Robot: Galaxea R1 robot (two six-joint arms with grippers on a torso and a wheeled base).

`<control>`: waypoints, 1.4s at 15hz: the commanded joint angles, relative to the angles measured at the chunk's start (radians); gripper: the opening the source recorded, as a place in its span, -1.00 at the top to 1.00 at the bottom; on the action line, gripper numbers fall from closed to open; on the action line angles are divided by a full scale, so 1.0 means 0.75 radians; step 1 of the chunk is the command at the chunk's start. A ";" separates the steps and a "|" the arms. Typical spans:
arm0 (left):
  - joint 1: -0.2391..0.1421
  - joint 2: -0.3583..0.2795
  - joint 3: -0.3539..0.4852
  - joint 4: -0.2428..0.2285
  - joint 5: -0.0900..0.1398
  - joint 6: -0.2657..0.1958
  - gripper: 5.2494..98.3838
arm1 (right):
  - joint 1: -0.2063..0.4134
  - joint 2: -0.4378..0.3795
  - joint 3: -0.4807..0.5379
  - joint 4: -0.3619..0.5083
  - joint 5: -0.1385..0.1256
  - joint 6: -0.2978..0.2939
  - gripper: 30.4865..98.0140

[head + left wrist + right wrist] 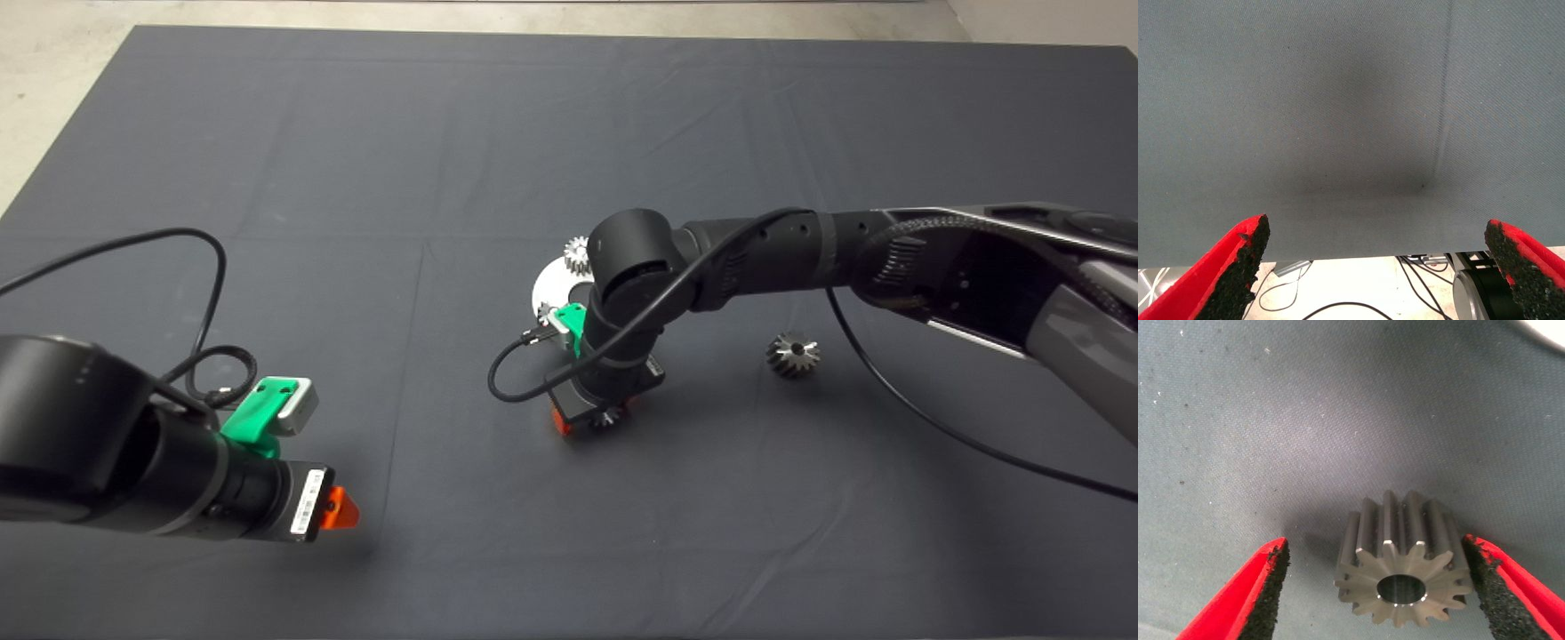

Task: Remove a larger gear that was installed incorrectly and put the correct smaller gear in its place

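Right now my right gripper [1375, 553] is down on the dark mat [373, 178] near its middle, with its fingers spread and the smaller gear [1401, 577] between them. That gear rests on the mat with its dark centre hole turned toward my wrist camera. One black pad [1488, 583] looks to be touching its teeth. The other pad [1268, 587] stands clear with a strip of mat showing between, so I am straddling the gear, not clamping it.

From above, my right arm comes in from the right edge and hides most of this. Only a few teeth peep out under the gripper. Just beyond my wrist lies a pale round plate [547, 293], and a second silver gear [578, 256] sits at its far edge. The larger gear [792, 354] — dark, cone-shaped — lies alone on the mat, well apart to the right of my gripper and under my forearm's line.

My left gripper [338, 508] waits at the lower left, fingers wide apart and holding nothing. Its wrist view shows bare mat, then the mat's edge with pale floor and loose cables [1338, 308] beyond.

A white sticker [307, 502] with barcode-like stripes sits on my left wrist — I cannot read any writing on it.
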 commanded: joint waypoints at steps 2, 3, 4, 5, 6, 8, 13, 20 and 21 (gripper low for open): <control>0.002 0.000 0.000 0.016 0.050 -0.012 -0.69 | 0.056 0.005 -0.007 -0.054 -0.126 0.004 -0.06; 0.002 -0.001 0.000 0.016 0.050 -0.010 -0.69 | 0.056 0.005 -0.007 -0.054 -0.126 0.004 0.02; 0.002 -0.001 0.000 0.016 0.052 -0.010 -0.69 | 0.056 0.007 -0.007 -0.054 -0.126 0.004 0.05; 0.002 0.000 0.000 0.016 0.052 -0.010 -0.69 | 0.056 0.005 -0.010 -0.055 -0.126 0.004 0.07; 0.002 0.001 -0.001 0.014 0.052 -0.010 -0.69 | 0.056 0.009 -0.015 -0.055 -0.126 0.004 0.07; 0.002 0.003 -0.008 0.015 0.052 -0.008 -0.69 | 0.063 0.013 -0.010 -0.052 -0.126 0.004 0.08; 0.002 0.002 -0.012 0.016 0.052 -0.005 -0.69 | 0.079 0.013 0.004 -0.048 -0.126 0.006 0.21; 0.002 -0.003 -0.012 0.016 0.052 -0.005 -0.69 | 0.097 -0.002 0.034 -0.048 -0.126 0.020 0.21; 0.002 -0.003 -0.011 0.016 0.052 -0.005 -0.69 | 0.095 -0.002 0.030 -0.048 -0.126 0.020 0.21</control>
